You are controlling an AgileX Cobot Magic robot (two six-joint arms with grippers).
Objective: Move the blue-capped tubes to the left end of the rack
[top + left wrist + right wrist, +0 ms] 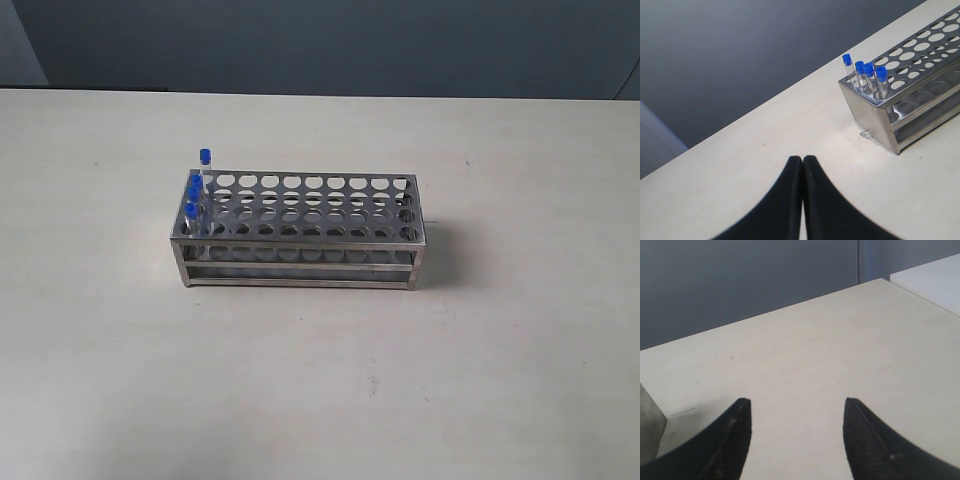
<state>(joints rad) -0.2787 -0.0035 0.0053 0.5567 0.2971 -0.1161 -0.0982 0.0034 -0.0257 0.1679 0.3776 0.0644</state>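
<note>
While the left claw (802,161) sits shut and empty near one end of the rack (871,116), the right claw (796,405) hangs half open above the bench (805,340). Four blue-capped tubes (868,70) stand upright in holes at the rack's left end.

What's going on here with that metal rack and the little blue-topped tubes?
Nothing is being handled right now. The four blue-capped tubes stand together in the holes at the left end of the rack, which sits on the table. The left gripper is shut and empty, hanging above the table short of that end of the rack. The right gripper is open and empty. Judging by where the tubes stand, the sorting looks done.
</note>
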